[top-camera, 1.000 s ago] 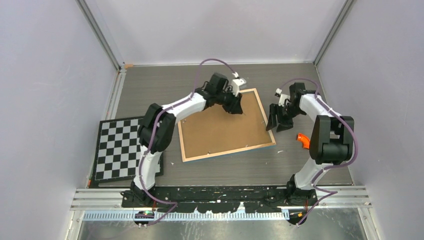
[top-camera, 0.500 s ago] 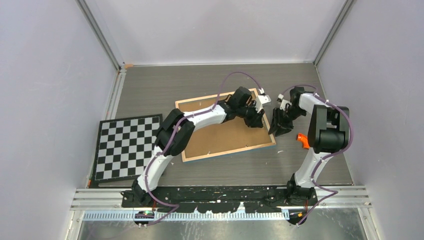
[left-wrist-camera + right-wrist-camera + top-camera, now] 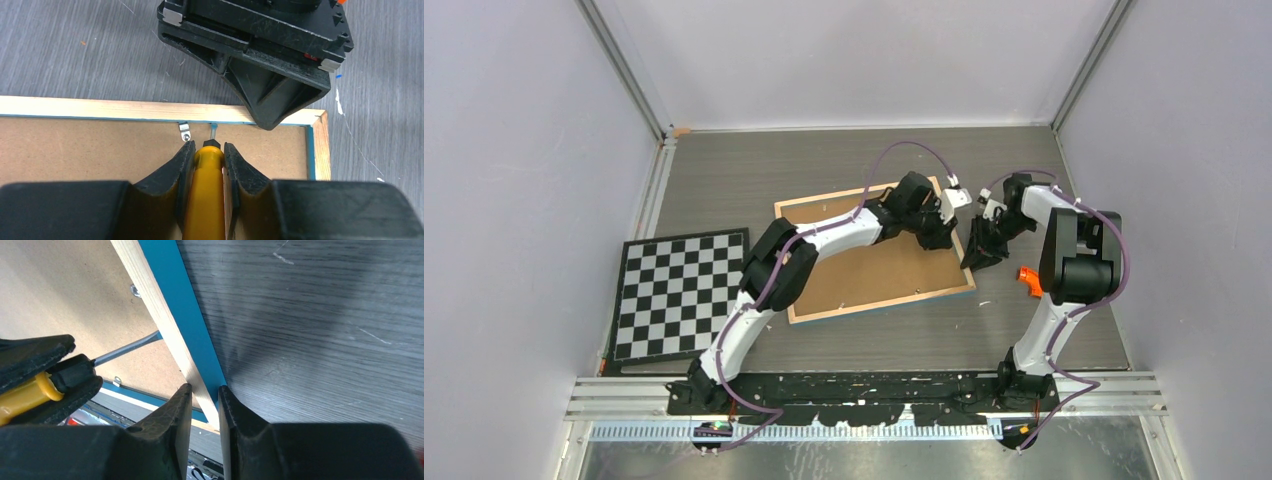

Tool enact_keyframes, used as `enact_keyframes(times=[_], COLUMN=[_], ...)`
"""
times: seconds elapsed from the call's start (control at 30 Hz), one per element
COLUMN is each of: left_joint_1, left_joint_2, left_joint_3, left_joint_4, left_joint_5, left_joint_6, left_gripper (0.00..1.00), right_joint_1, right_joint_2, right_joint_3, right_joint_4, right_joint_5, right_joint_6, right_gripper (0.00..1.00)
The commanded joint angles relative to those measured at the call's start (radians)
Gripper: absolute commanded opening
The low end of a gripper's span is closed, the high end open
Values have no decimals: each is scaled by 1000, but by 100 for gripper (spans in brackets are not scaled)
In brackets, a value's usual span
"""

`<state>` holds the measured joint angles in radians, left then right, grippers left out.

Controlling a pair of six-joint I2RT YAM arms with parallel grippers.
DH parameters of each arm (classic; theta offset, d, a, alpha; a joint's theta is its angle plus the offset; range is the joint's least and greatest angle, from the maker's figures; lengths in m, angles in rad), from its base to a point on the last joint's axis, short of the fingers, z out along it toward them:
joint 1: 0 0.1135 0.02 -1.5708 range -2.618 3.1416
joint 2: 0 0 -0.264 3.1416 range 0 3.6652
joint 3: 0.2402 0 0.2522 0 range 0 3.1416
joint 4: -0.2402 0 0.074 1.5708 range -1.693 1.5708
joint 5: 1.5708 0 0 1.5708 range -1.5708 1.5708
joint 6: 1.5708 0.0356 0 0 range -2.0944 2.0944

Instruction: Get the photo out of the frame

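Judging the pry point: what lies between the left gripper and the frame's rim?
The left gripper's yellow-handled screwdriver, tip at the frame's rim beside a metal tab; left wrist view.

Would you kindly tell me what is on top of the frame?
The frame lies brown back up, bearing small metal tabs; the left gripper holds a screwdriver tip against its rim. Any photo underneath is hidden.

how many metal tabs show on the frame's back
At least 3: one tab on the frame rim beside the screwdriver tip, two on the adjoining rim; more may be hidden.
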<state>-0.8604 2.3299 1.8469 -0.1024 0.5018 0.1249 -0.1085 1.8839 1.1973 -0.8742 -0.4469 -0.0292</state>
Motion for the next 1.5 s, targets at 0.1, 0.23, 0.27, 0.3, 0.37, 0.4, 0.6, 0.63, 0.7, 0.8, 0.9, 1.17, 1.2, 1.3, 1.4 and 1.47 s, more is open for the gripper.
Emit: enact_keyframes(times=[0.1,0.23,0.27,0.3,0.37,0.4,0.6,0.63,0.7,0.8,0.9,1.17,1.2,1.3,1.4,1.47], left_joint_1=[13,19,21,21,21,21,21,23,28,32,32,29,29,28,24,22], left_joint_2=[13,10,10,13,16,17,15,12,2,-15,-27,8,10,16,28,32], left_joint_3=[55,55,57,58,62,64,63,59,51,40,41,96,96,99,118,122], left_joint_4=[-45,-54,-56,-55,-54,-55,-64,-65,-61,-40,-7,-46,-45,-53,-80,-90], left_joint_5=[-135,-175,-188,-201,-225,-233,-275,-265,-222,-156,-123,-50,-46,-43,-43,-51], left_joint_6=[101,116,119,122,126,127,138,136,125,84,36,21,24,36,52,63], left_gripper=[0,0,0,0,0,0,0,0,0,0,0,0,0,0,0,0], right_joint_1=[6,8,9,10,13,15,21,23,26,29,31,33,33,33,33,33], right_joint_2=[35,36,37,38,37,38,46,48,53,63,67,65,63,61,64,67], right_joint_3=[-21,-34,-34,-35,-34,-33,-23,-21,-16,-7,-5,-17,-18,-19,-18,-15], right_joint_4=[58,68,69,69,69,67,59,57,55,51,51,53,53,51,50,50], right_joint_5=[101,113,114,114,114,114,116,116,116,113,110,105,104,105,104,105], right_joint_6=[22,27,28,27,46,49,47,46,43,41,43,40,41,36,33,33], right_gripper=[24,18,17,15,11,10,3,2,2,1,1,1,1,1,1,1])
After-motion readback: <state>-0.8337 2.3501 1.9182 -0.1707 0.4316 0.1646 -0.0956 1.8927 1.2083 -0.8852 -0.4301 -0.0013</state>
